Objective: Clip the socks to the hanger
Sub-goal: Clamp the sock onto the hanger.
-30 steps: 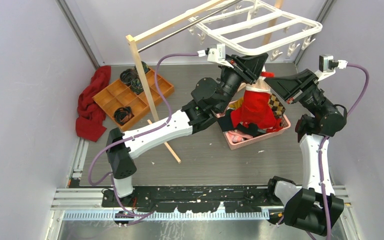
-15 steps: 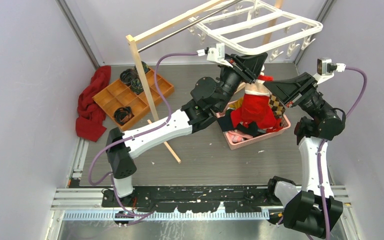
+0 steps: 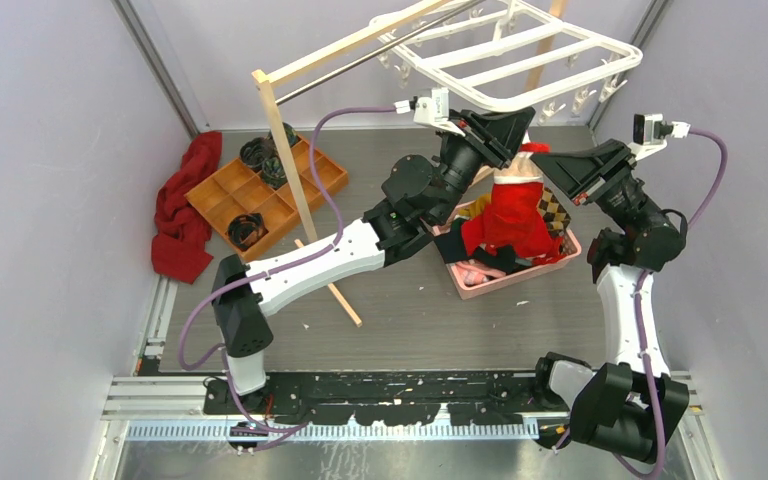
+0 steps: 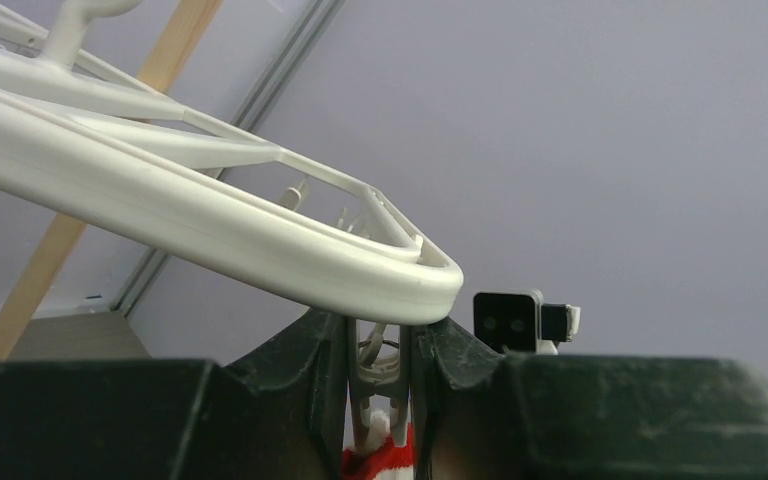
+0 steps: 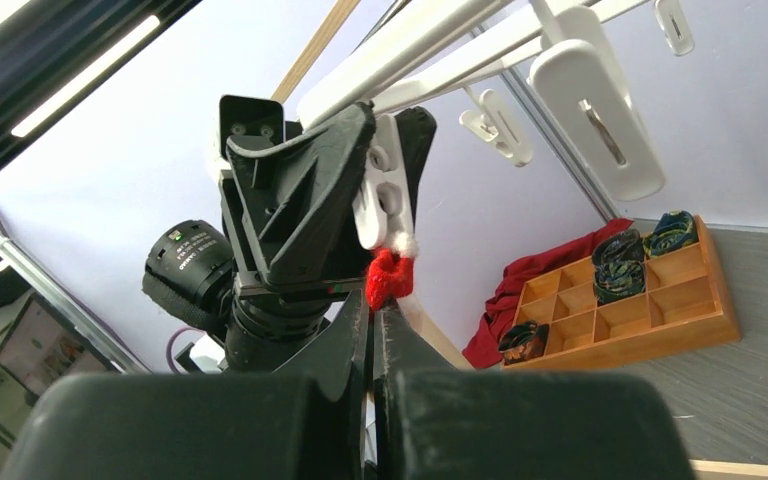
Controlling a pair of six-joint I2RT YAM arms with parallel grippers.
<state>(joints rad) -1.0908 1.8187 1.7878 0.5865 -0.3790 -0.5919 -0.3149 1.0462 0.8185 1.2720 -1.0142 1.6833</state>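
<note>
Red sock [image 3: 508, 212] job, well along. Pinching its top end tight in the jaws of the right gripper [image 5: 372, 318], up over the table's [image 3: 410, 320] far right side. Squeezing a hanger [image 3: 560, 55] clip [image 5: 385, 195] in the jaws of the left gripper [image 4: 378, 400]. Not clipped yet, seemingly; nothing else hung.

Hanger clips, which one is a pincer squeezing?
The clip under the hanger's corner, inside the left pincer, red sock at its mouth; others dangle free.

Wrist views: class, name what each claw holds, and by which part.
Left claw squeezes a clip by its sides, under the hanger frame. Right claw pinches a red sock by its top end, beside that clip.
</note>
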